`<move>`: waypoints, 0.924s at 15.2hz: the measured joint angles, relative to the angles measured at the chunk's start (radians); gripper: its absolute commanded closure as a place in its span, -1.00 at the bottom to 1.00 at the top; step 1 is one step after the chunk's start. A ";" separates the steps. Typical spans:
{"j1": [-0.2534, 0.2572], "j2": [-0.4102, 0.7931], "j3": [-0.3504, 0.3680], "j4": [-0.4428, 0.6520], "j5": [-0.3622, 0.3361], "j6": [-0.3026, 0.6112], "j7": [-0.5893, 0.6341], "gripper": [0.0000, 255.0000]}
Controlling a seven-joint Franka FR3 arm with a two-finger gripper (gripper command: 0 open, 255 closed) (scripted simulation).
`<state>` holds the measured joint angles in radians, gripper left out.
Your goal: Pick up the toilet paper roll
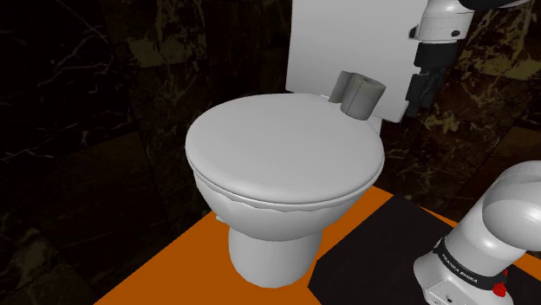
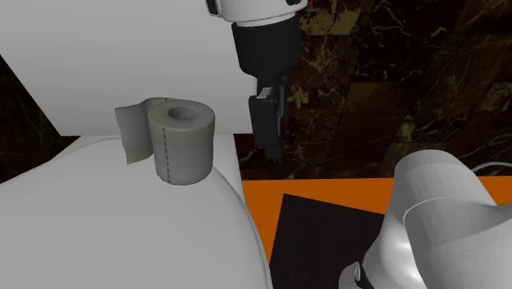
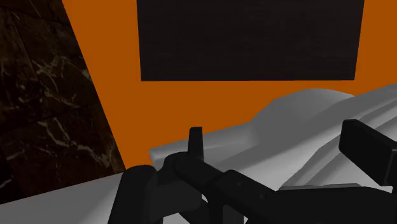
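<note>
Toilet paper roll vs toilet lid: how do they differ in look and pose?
The toilet paper roll is greyish tan; the toilet lid is white. The roll is a small upright cylinder with a loose sheet hanging; the lid is a broad flat oval, shut. Only the lid is plain and single-coloured.

A short line of small white lettering [image 1: 457,264] runs around the lowest link of the white arm [image 1: 507,212] in the shoulder view, just above the stand. The letters are too small to make out with any certainty.
</note>
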<state>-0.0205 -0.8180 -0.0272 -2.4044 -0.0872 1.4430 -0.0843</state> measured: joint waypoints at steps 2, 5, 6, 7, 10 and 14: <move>0.001 0.011 0.000 0.006 0.007 0.013 0.005 -1.00; 0.007 0.068 -0.002 0.051 0.040 0.073 0.022 -1.00; 0.011 0.089 0.002 0.066 0.056 0.097 0.035 -1.00; 0.012 0.115 -0.002 0.088 0.066 0.121 0.037 -1.00; 0.017 0.195 -0.011 0.165 0.100 0.183 0.047 -1.00; 0.027 0.278 -0.017 0.255 0.149 0.253 0.065 -1.00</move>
<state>0.0065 -0.5403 -0.0439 -2.1490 0.0616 1.6958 -0.0196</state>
